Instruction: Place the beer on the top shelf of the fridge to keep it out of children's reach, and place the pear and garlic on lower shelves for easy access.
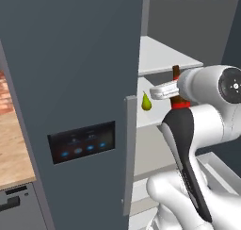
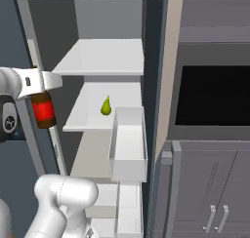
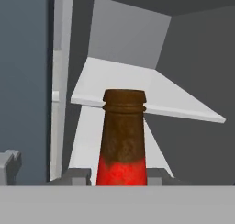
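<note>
Beer (image 2: 43, 111): held in the gripper (image 2: 43, 93) in front of the open fridge (image 1: 70, 83), upright, long axis vertical, red label below the grip.
Gripper: clamped on the beer at the shoulder, just above the label; in the hand view the neck rises between the two fingertips (image 3: 75, 175).
Key relation: the top shelf (image 2: 105, 56) lies ahead of the beer and above its base; in the hand view the shelf's front edge crosses behind the bottle's mouth, so by my judgement the beer must rise before it goes in.
Pear (image 2: 106, 106): standing on the second shelf (image 2: 88, 120), beyond the beer and lower than the top shelf; apparently already placed.
Door bin (image 2: 128, 144): white, to the right of the shelves in the right base view, apart from the beer.
Hidden: the bottle's base is cut off by the arm in the left base view; fingertip contact is largely covered by the bottle.
</note>
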